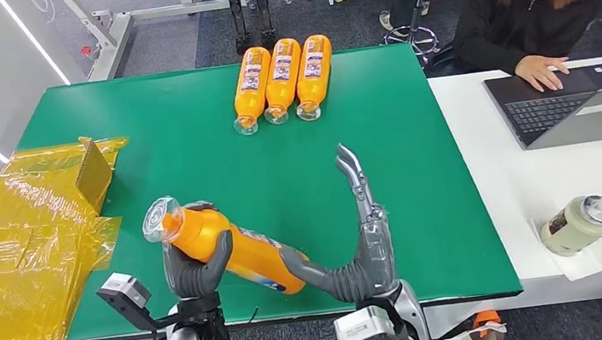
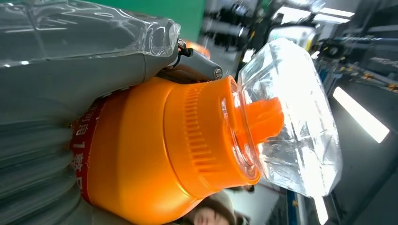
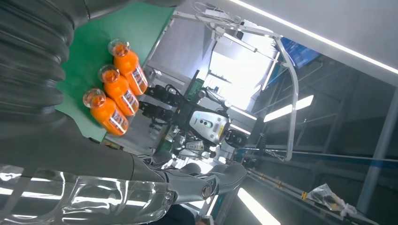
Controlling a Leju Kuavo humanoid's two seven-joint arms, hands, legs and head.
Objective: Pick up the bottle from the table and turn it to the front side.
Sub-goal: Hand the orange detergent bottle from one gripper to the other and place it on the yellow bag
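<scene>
Green surface (image 1: 191, 140) is lying under the orange bottle (image 1: 229, 246), which the left hand (image 1: 198, 271) is gripping aloft; its red label's writing is unreadable. Right hand (image 1: 358, 249), fingers extended, is touching its base.

The head camera is looking forward and down from high on the robot onto the green table (image 1: 190, 131). The left wrist camera is sitting very close behind the orange bottle (image 2: 155, 159), its picture turned sideways. The right wrist camera is facing outward across the table toward the room, sharing with the head view the three orange bottles (image 3: 115, 91) lying side by side.
</scene>
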